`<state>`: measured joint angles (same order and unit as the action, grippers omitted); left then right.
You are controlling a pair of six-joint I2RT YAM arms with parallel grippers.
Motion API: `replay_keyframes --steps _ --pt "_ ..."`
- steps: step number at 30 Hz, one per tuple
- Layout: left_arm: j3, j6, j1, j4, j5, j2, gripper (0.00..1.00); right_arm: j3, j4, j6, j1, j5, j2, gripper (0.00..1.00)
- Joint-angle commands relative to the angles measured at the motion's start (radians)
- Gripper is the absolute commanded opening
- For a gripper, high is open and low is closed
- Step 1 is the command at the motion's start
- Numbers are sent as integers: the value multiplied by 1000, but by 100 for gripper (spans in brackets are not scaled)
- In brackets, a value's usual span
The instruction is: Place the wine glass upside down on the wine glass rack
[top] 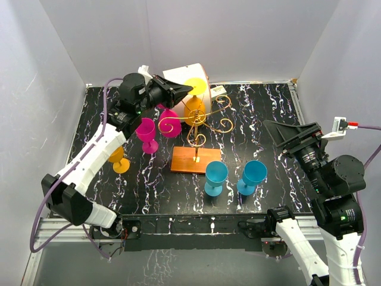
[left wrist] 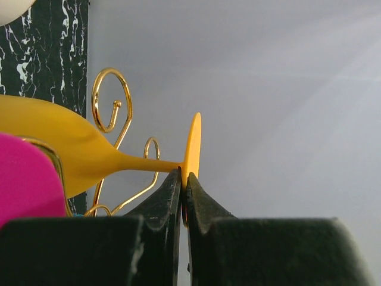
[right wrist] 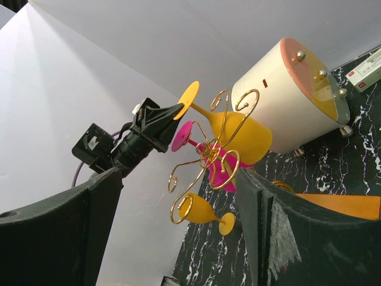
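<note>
My left gripper (top: 188, 89) is shut on the foot of a yellow wine glass (top: 194, 111), held upside down high among the scroll arms of the gold wire rack (top: 209, 121). In the left wrist view the fingertips (left wrist: 172, 187) pinch the thin foot disc (left wrist: 193, 146), and the bowl (left wrist: 53, 143) lies against a gold curl (left wrist: 111, 98). A pink glass (top: 169, 123) hangs upside down on the rack beside it. The right wrist view shows the yellow glass (right wrist: 238, 134) and the rack (right wrist: 229, 149). My right gripper (top: 286, 134) is open and empty, right of the rack.
The rack's wooden base (top: 195, 159) sits mid-table. A pink glass (top: 147, 133) and a yellow glass (top: 119, 161) stand at the left. Two blue glasses (top: 215, 177) (top: 253, 175) stand in front. A white cylinder box (top: 189, 72) lies behind the rack.
</note>
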<state>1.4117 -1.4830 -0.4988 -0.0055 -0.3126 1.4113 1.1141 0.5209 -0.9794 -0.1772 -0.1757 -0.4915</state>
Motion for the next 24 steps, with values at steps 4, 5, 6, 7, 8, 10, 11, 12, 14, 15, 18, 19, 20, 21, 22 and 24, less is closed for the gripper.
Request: replay_keyframes --steps 4,5,6,7,8,10,11,12,14,15,18,19,20,21,22,24 --pt "111 71 -31 -49 28 34 0 7 -56 -7 -1 1 4 75" --pt "113 77 -32 -57 40 32 0 8 -56 -4 -1 4 4 75" --pt "116 80 -32 -60 50 31 0 8 -53 -3 -1 6 5 75" --pt "117 80 -32 -59 54 32 0 11 -50 0 0 10 5 75" --pt "121 81 -32 -60 55 36 0 14 -44 1 0 17 4 75" --pt "141 81 -31 -69 49 52 0 20 -30 5 0 36 4 75" --pt "153 82 -32 -74 43 61 0 22 -27 5 -1 44 4 75" --pt "162 83 -33 -81 41 70 0 23 -27 6 -1 49 5 75" --pt "178 89 -33 -84 48 82 0 23 -27 7 -1 54 7 75" --pt "189 96 -35 -92 55 88 0 23 -26 7 -1 55 7 75" --pt "222 108 -35 -108 69 109 0 24 -20 11 0 60 8 75" --pt "227 105 -37 -108 68 115 0 25 -16 14 0 62 8 75" --pt "231 104 -38 -108 65 122 0 27 -11 17 -1 68 10 75" --pt "235 104 -38 -109 62 128 0 27 -8 19 0 73 12 75" --pt "238 104 -39 -110 61 133 0 27 -6 20 -1 79 14 75" --pt "243 103 -39 -110 65 142 0 26 -3 21 -1 84 17 75"
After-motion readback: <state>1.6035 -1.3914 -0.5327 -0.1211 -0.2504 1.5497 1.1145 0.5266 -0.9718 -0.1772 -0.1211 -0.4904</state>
